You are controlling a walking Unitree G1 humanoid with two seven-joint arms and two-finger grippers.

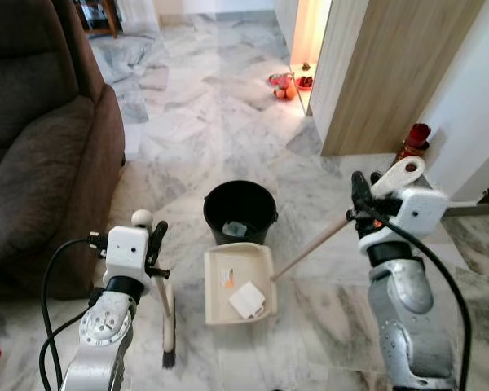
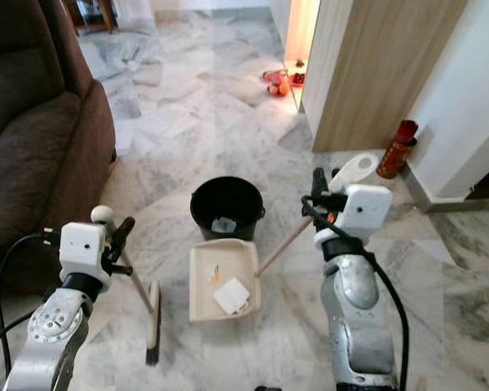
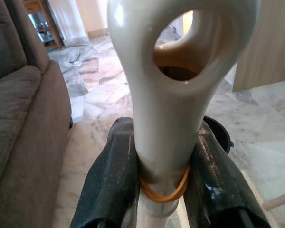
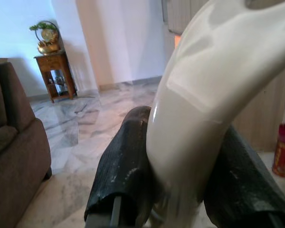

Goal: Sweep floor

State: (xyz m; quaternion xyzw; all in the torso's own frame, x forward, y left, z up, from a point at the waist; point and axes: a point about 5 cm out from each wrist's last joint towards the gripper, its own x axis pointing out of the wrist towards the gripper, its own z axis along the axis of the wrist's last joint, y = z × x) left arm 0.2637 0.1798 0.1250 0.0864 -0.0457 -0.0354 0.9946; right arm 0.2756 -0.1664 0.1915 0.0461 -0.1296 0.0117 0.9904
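I am standing on a pale marble floor (image 1: pixel 228 122) with a brown sofa (image 1: pixel 41 138) on my left and a wood-panelled wall (image 1: pixel 383 73) ahead on my right. My left gripper (image 1: pixel 156 244) is pinched around the cream handle of a small broom (image 1: pixel 165 305), whose shaft slopes down to dark bristles resting on the floor just beside the dustpan. In the left wrist view my two black fingers (image 3: pixel 111 180) press on either side of the handle below its hanging loop, where an orange rubber band circles the neck. My right gripper (image 1: pixel 361 204) is clamped on the cream grip of the dustpan handle (image 1: pixel 314 244), a thin stick running down to the cream dustpan (image 1: pixel 238 285) that lies flat on the floor between my arms. In the pan sit a piece of white paper (image 1: pixel 248 299) and a small scrap. Touching the pan's far edge stands a black bucket (image 1: pixel 240 210) with a bit of rubbish inside. Both tools look like light, rigid plastic, smooth and likely slippery, so I judge a firm hold just under the flared handle ends is best. The long dustpan handle will act as a lever, so lifting it may tilt the pan and spill the loose paper.
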